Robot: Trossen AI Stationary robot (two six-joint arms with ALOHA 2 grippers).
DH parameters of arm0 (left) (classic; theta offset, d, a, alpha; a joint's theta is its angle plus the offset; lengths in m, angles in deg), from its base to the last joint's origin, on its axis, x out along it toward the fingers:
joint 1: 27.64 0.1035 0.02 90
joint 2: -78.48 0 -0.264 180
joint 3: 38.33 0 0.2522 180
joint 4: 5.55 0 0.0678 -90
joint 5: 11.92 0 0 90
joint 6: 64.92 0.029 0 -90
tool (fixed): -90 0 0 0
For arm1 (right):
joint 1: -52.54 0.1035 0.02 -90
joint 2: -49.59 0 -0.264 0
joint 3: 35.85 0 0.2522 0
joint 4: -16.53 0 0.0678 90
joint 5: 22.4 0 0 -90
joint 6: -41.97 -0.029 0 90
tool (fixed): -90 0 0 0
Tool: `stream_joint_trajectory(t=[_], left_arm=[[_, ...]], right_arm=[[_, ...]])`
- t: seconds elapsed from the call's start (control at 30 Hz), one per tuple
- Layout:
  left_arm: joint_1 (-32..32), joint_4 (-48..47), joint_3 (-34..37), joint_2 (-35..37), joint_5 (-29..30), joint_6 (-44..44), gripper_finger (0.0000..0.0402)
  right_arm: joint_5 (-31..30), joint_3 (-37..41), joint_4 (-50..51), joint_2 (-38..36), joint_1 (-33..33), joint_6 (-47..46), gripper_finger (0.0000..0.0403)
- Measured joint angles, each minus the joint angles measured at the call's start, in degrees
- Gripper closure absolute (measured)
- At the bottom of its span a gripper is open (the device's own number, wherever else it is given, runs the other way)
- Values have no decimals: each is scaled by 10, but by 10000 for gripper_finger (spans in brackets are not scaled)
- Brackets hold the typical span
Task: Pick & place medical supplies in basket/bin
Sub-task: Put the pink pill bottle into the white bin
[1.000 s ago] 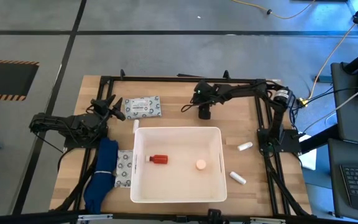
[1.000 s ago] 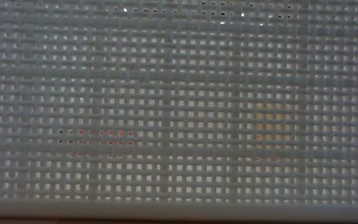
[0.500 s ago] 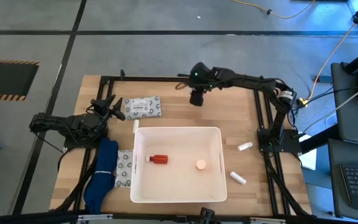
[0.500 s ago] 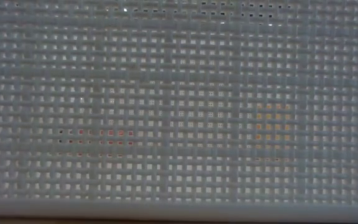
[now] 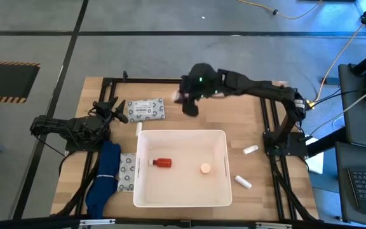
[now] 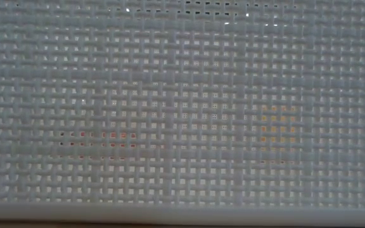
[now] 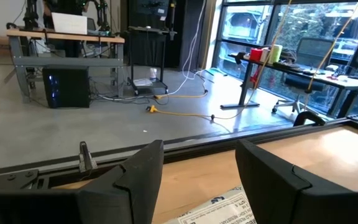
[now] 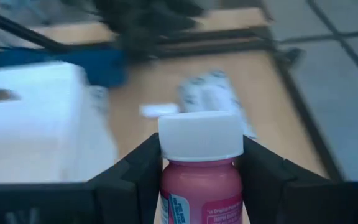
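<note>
My right gripper hovers over the table's far middle, shut on a pink bottle with a white cap. The white tub stands near the front; a red bottle and an orange-capped vial lie on its floor. A grey-white packet lies flat at the far left, and it also shows in the right wrist view. A second packet lies left of the tub. White tubes lie right of the tub. My left gripper waits open beside the far packet. My right gripper pinches the pink bottle between its two fingers, just under the white cap and on the top of the body. The cap points away from the wrist. The bottle is lifted clear of the table.
A blue cloth lies at the front left, partly over the second packet. A small white tube lies by the tub's far left corner. The tub's woven wall fills the low view. A black frame rims the table.
My right gripper has gone toward the table's left edge along the far side and has turned about, nearing the far packet. The things in the tub and on the table have stayed put.
</note>
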Motion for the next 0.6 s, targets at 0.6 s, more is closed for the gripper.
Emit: stream_joint_trajectory(t=[0.6], left_arm=[[0, 0, 0, 0, -23, 99, 203]], right_arm=[[-189, -5, -59, 58, 227, -7, 234]])
